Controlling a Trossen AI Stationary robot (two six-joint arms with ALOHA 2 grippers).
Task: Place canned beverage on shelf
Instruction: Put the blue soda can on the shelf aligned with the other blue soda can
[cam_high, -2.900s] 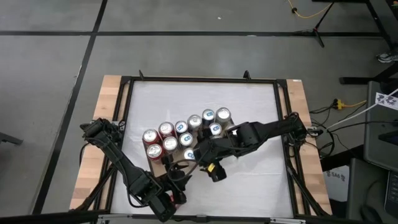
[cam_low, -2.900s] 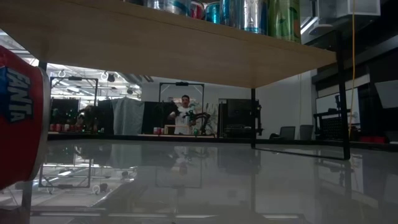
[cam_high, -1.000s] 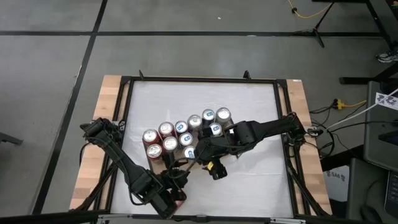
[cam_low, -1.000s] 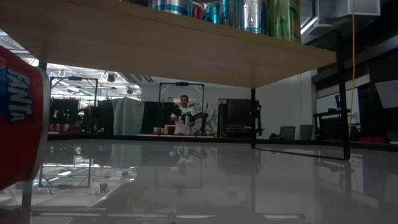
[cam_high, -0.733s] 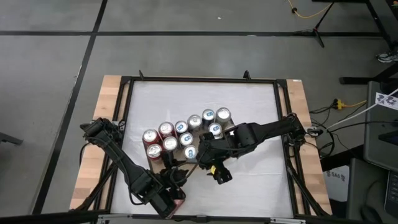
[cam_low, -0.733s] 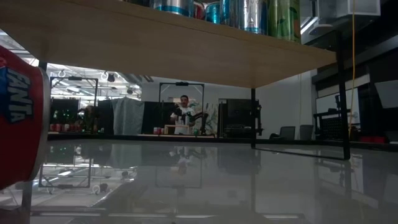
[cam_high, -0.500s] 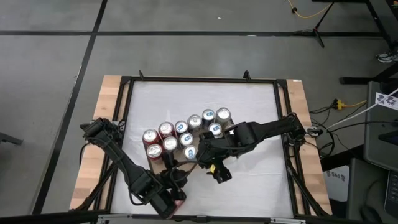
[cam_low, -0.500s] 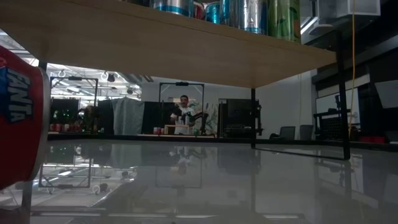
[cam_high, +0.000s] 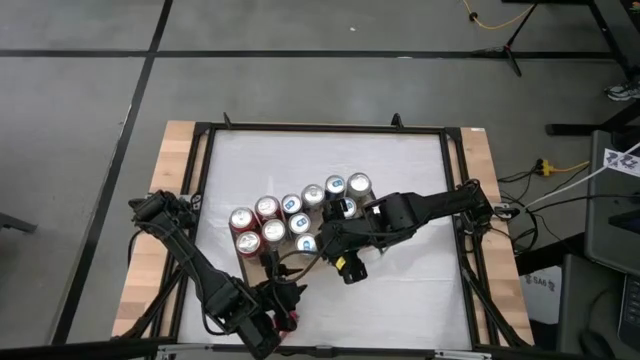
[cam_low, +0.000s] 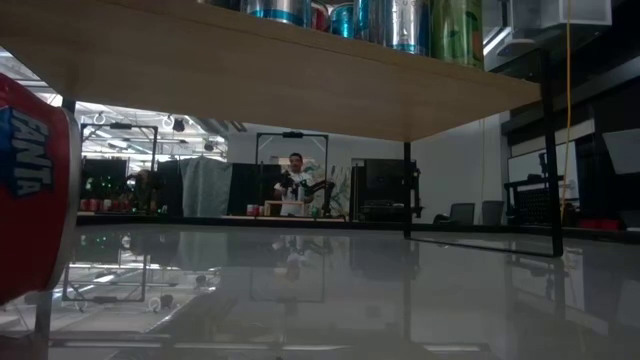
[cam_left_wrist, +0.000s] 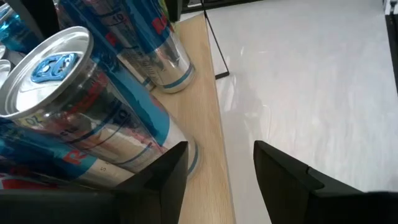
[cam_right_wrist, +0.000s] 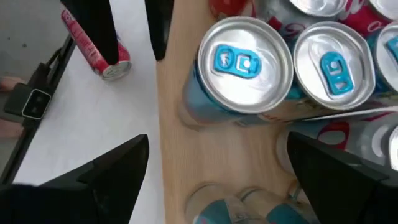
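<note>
Low in the high view, the red can (cam_high: 292, 321) lies on its side on the worktop (cam_high: 400, 170) just beside the left fingers (cam_high: 280, 297); the right fingers (cam_high: 350, 268) are farther off. Low view: the can is at far left, below the shelf (cam_low: 300, 80). Left wrist view: fingers narrow and empty. Right wrist view: fingers wide and empty, above the shelf's cans (cam_right_wrist: 245, 62).

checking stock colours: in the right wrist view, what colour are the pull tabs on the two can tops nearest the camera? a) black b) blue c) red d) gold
b, both silver can tops standing on the shelf carry bright blue pull tabs.
</note>
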